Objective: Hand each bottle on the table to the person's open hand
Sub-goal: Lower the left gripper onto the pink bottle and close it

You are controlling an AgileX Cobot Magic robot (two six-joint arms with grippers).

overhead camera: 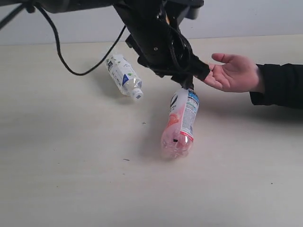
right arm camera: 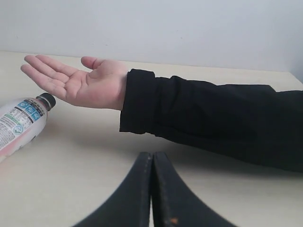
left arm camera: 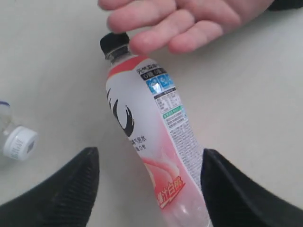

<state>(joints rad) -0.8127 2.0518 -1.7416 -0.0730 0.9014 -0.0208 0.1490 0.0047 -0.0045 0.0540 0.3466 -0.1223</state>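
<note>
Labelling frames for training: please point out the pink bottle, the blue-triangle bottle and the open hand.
pink bottle [overhead camera: 182, 124], exterior view, middle of label.
blue-triangle bottle [overhead camera: 124, 75], exterior view, label.
open hand [overhead camera: 234, 73], exterior view, palm.

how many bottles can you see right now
2. The pink bottle with a black cap lies below the left arm, its cap by the person's hand. The white-labelled bottle lies on the table further left in the exterior view. The arm may hide others.

A white-labelled bottle [overhead camera: 124, 75] lies on the beige table [overhead camera: 71, 165]; the pink bottle's [overhead camera: 181, 124] base touches it.
</note>
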